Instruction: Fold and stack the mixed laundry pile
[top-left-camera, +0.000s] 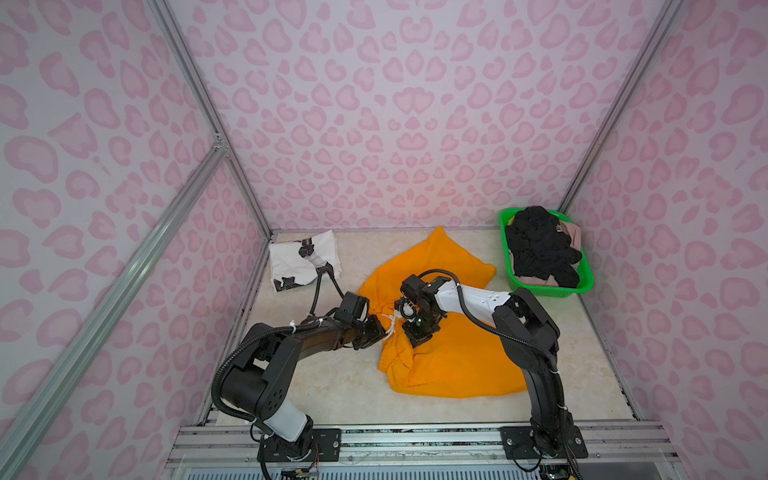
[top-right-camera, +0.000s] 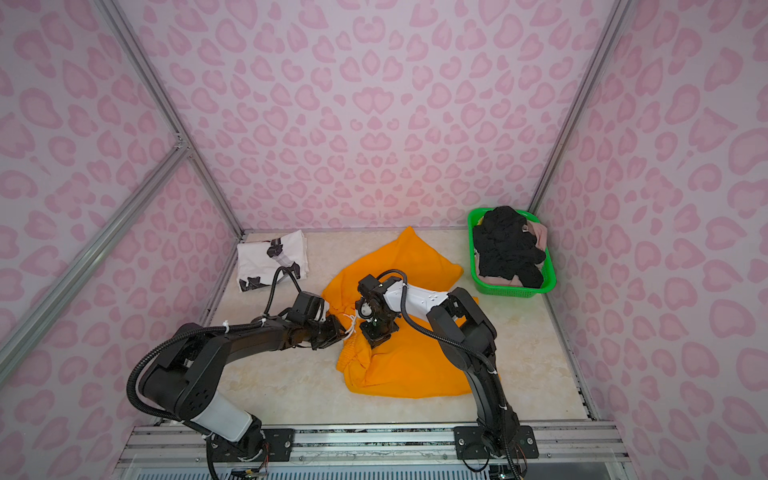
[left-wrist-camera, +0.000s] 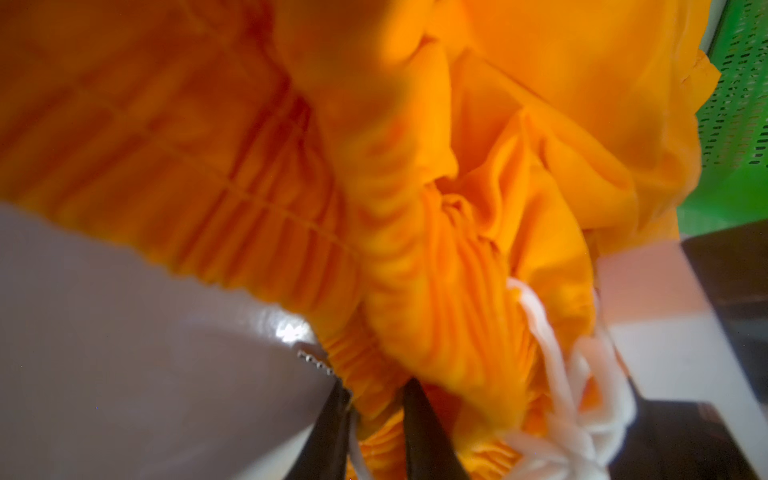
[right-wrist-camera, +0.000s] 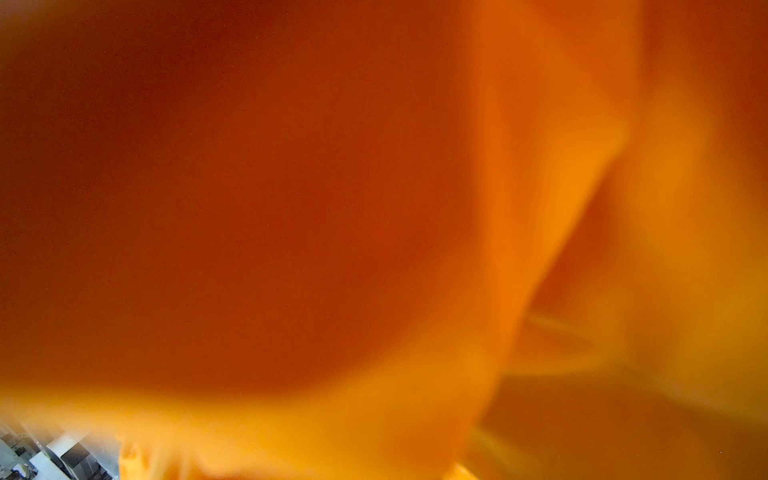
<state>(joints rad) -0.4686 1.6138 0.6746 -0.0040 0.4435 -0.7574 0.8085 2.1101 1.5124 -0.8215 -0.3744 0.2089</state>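
— Straightening the waistband (left-wrist-camera: 436, 299) seems the step in hand; how is it done well?
— The gathered waistband of the orange shorts (top-left-camera: 449, 357) is pinched between the fingers (left-wrist-camera: 424, 432) of the left tool (top-left-camera: 384, 333). The right tool (top-left-camera: 417, 340) is pressed together just beside it; whether cloth is caught cannot be told. The band should be drawn taut sideways, low over the bench (top-left-camera: 332, 386), with the white drawstring (top-left-camera: 390, 323) kept clear.
— And the lie?
— The shorts are spread at centre frame, mid-bench. The waist is turned toward frame left; the long axis runs from upper centre to lower centre.
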